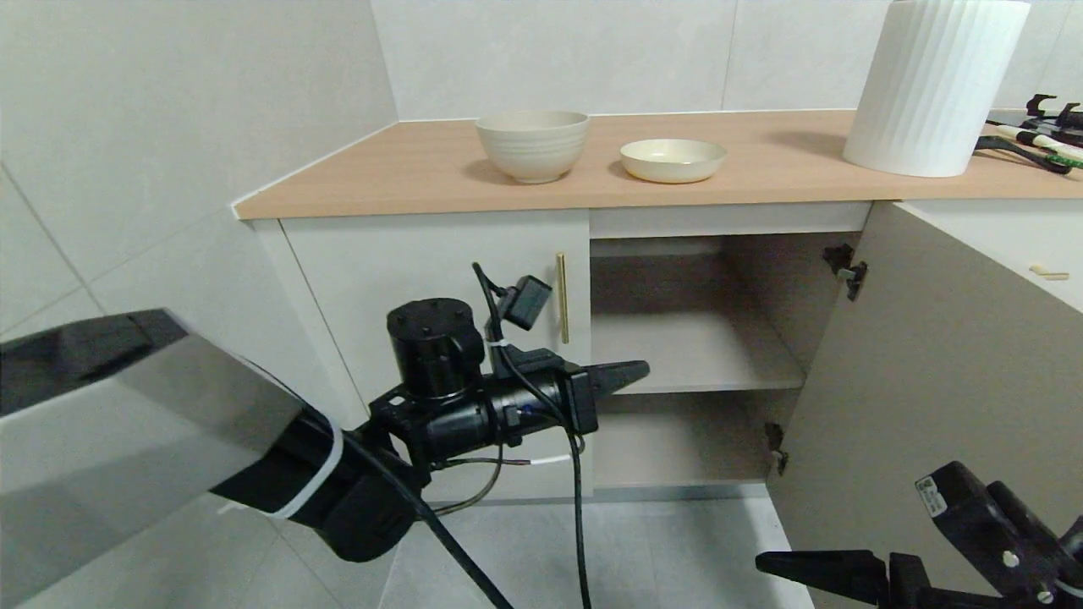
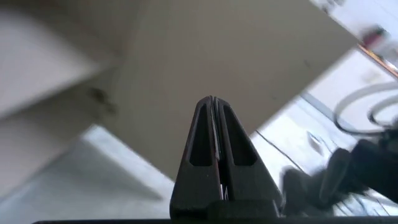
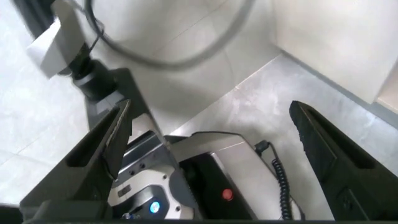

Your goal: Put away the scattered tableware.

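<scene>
Matt ribbed bowl (image 1: 532, 145), glossy cream dish (image 1: 673, 160), wood-grain countertop (image 1: 406, 182), smooth matt cabinet door (image 1: 931, 381), brassy metal handle (image 1: 562, 298)

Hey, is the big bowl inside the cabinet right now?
No, the bowl sits on the countertop beside the small dish, above the open cabinet.

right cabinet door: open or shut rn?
Open. The right door is swung out toward the camera, baring the shelf inside; the left door is shut.

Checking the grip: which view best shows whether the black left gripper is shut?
Left wrist view: black left gripper centred, fingers pressed together. Head view gives its side profile; right wrist view faces grey floor tiles.
</scene>
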Controlling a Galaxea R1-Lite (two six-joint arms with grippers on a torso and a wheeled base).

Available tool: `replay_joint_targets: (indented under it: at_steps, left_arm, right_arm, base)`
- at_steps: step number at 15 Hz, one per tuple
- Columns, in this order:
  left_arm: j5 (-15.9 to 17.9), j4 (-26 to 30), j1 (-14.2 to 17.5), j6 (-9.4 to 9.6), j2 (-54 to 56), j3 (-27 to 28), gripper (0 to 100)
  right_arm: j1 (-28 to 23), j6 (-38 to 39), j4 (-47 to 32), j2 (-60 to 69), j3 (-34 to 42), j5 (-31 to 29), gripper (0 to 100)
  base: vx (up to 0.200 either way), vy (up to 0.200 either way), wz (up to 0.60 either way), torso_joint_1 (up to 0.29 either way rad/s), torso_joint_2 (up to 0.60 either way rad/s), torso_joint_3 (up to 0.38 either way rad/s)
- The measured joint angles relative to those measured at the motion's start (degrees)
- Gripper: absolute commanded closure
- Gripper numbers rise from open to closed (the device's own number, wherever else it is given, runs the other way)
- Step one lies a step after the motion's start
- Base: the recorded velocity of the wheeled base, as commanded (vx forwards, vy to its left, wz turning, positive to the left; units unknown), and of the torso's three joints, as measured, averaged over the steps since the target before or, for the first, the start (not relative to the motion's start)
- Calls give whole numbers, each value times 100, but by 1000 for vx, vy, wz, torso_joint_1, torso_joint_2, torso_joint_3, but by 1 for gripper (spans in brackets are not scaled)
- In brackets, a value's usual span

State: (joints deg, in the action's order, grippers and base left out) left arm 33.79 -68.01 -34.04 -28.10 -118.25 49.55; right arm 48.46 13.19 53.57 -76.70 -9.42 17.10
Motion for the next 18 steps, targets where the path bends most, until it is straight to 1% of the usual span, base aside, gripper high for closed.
replay_joint_targets:
  at_steps: [2,5,6,7,8,10,11,12,14,15,16,17,18]
  left_arm:
    - [-2,282,383,229,391,-218,100]
    - [-5,864,874,670,1056,-692,100]
    - [-5,1141,1047,801,1353,-861,100]
    - [-2,1447,1241,892,1692,-986,100]
    - [-5,1820,1447,963,2048,-1084,0]
    - [-5,2825,1814,1073,2790,-1167,0]
    - [-11,3284,1971,1170,3143,-1174,0]
    - [-32,3526,2087,1267,3413,-1180,0]
    - [-172,3552,2183,1315,3777,-1202,0]
    - [-278,3528,2199,1315,3857,-1156,0]
    - [-475,3440,2210,1310,3910,-1053,0]
    - [-635,3444,2214,1313,3939,-1014,0]
    - [-713,3440,2214,1310,3942,-981,0]
  right_arm:
    - [-149,0,-9,-24,-112,-2,0]
    - [-384,-11,-110,-160,-416,-24,0]
    - [-507,-24,-116,-278,-575,-27,0]
    - [-699,-46,-127,-425,-783,-28,0]
    - [-894,-77,-178,-579,-1001,-33,0]
    - [-1215,-158,-493,-858,-1579,-33,0]
    - [-1320,-176,-775,-970,-1937,-35,0]
    - [-1395,-191,-1085,-1056,-2282,-35,0]
    - [-1481,-208,-2013,-1186,-2960,-173,0]
    - [-1499,-217,-2551,-1226,-3274,-479,0]
    - [-1514,-222,-3048,-1274,-3633,-1044,0]
    - [-1534,-219,-3268,-1335,-3873,-1574,0]
    - [-1575,-219,-3307,-1401,-3997,-1775,0]
  base:
    - [0,0,0,0,0,0]
    - [0,0,0,0,0,0]
    - [0,0,0,0,0,0]
    - [0,0,0,0,0,0]
    - [0,0,0,0,0,0]
    - [0,0,0,0,0,0]
    - [0,0,0,0,0,0]
    - [0,0,0,0,0,0]
    - [0,0,0,0,0,0]
    - [0,0,0,0,0,0]
    - [0,0,0,0,0,0]
    - [0,0,0,0,0,0]
    - [0,0,0,0,0,0]
